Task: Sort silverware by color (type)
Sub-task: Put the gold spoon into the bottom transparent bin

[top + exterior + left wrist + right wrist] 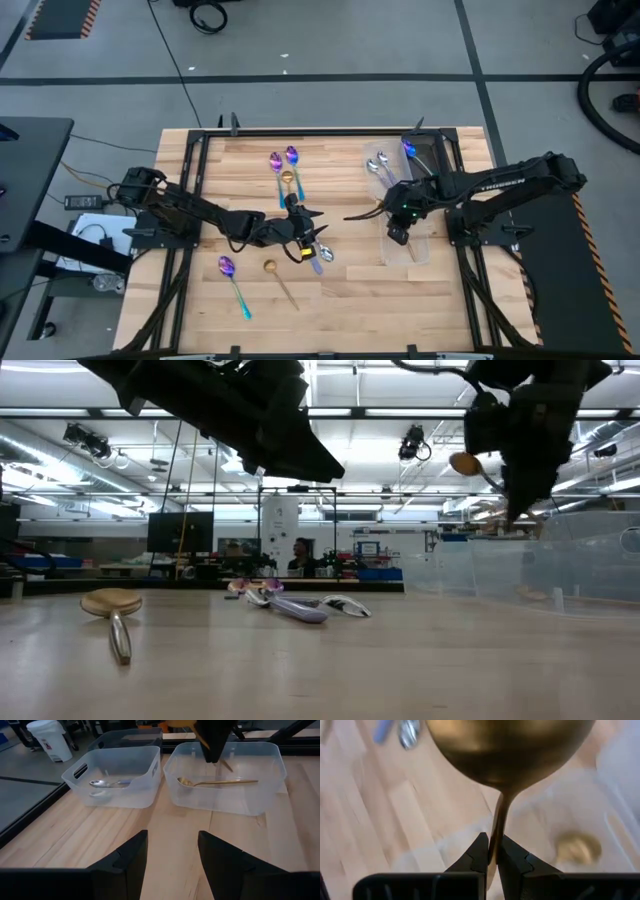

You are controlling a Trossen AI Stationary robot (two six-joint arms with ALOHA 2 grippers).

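Note:
My right gripper [398,234] is shut on a gold spoon [463,463] above a clear container [172,767] at the right, which holds another gold spoon [217,782]. Beside it, a second container [75,775] holds two silver spoons [107,783]. My left gripper [172,845] stands open at the table's middle, above the wood and touching nothing; it faces these containers. Loose purple spoons [291,155] and gold spoons [270,268] lie flat on the table. My right gripper pinches the gold spoon's thin handle [496,837] between its two fingers, a little below the bowl. The fingers come steeply from above. The spoon is lifted clear, with its bowl [510,745] up above the fingers and tilted toward the table's left.
A third container [422,150] with a purple spoon stands at the far right. Two silver spoons lie close under my left gripper. One gold spoon [112,605] lies near the front. There is bare wood at the front right.

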